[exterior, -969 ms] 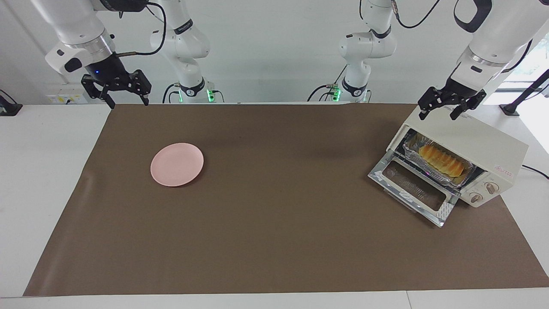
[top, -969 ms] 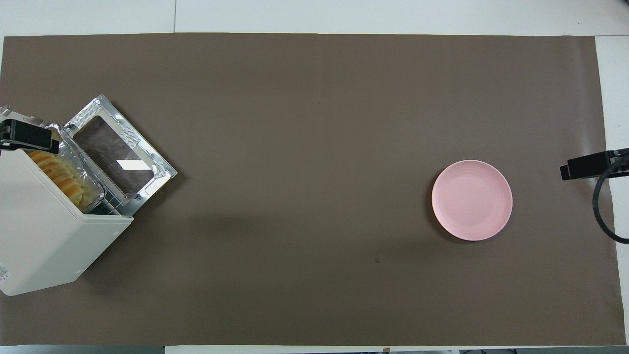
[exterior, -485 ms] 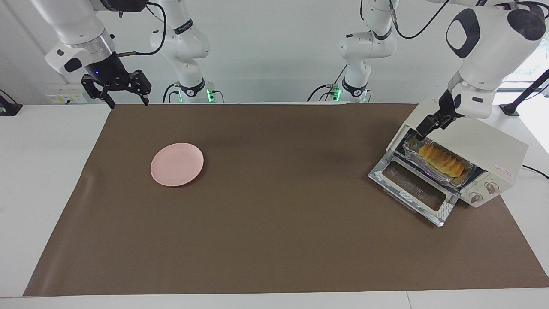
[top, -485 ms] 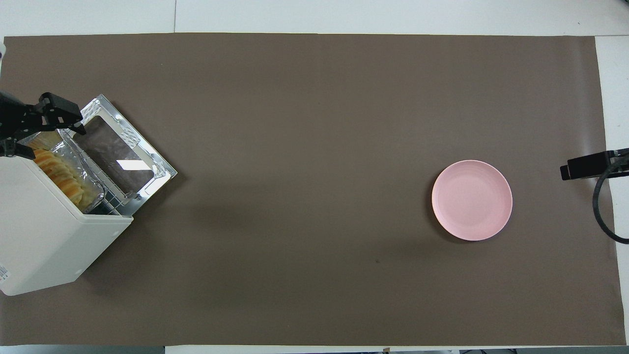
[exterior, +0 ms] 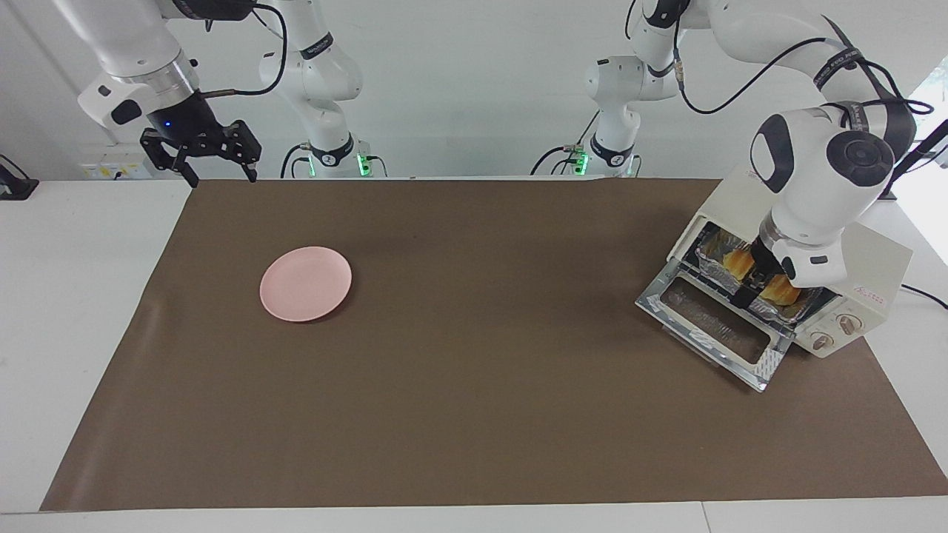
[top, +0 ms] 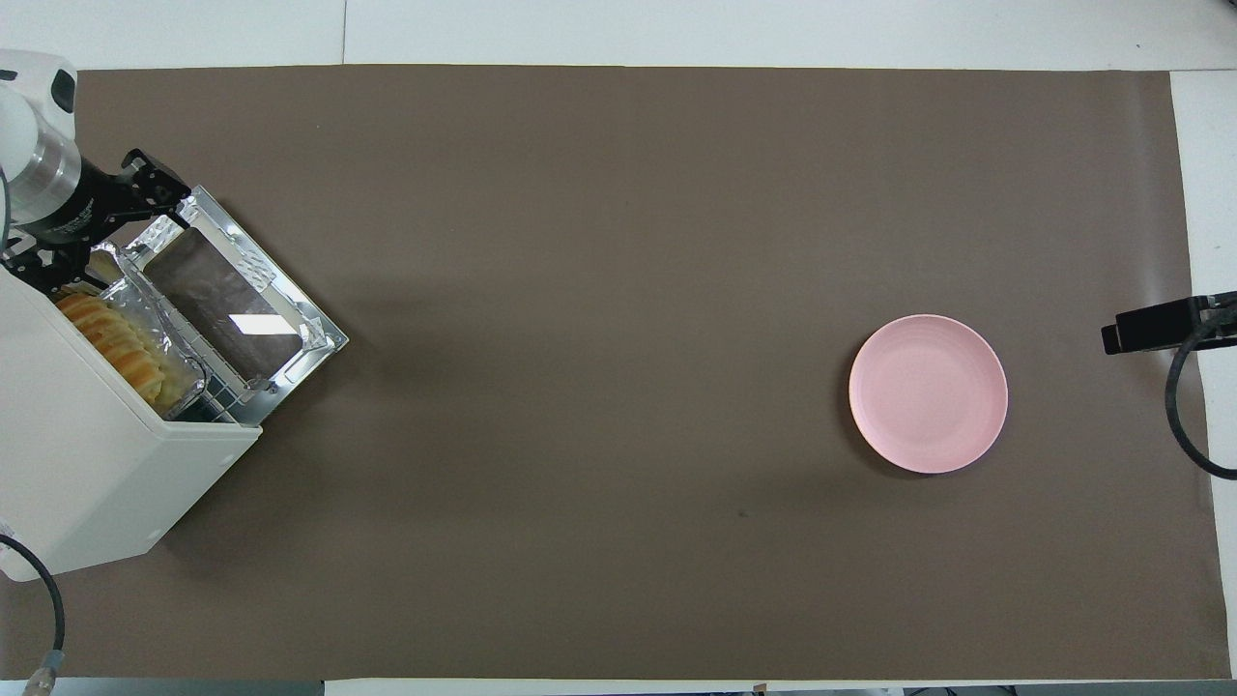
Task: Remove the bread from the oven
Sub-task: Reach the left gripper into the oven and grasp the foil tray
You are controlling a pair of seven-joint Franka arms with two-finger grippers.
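The cream-white oven (exterior: 878,263) (top: 87,454) stands at the left arm's end of the table, its glass door (exterior: 711,326) (top: 232,304) dropped flat open. The golden ridged bread (exterior: 786,292) (top: 106,338) lies inside in a foil tray (exterior: 711,255) (top: 164,324) on the rack. My left gripper (exterior: 755,285) (top: 101,227) hangs open at the oven's mouth, hiding the loaf's middle in the facing view; I cannot tell whether it touches the loaf. My right gripper (exterior: 220,174) (top: 1121,336) waits open and empty, raised over the middle of the mat's edge at the right arm's end.
A pink plate (exterior: 305,283) (top: 928,393) lies on the brown mat (exterior: 474,370) toward the right arm's end. The oven's two knobs (exterior: 835,332) are beside its mouth. A power cable (exterior: 926,295) trails from the oven over the white table.
The left arm has swung from over the oven's top round to its mouth, and its gripper has come down over the bread. The right arm has not moved.
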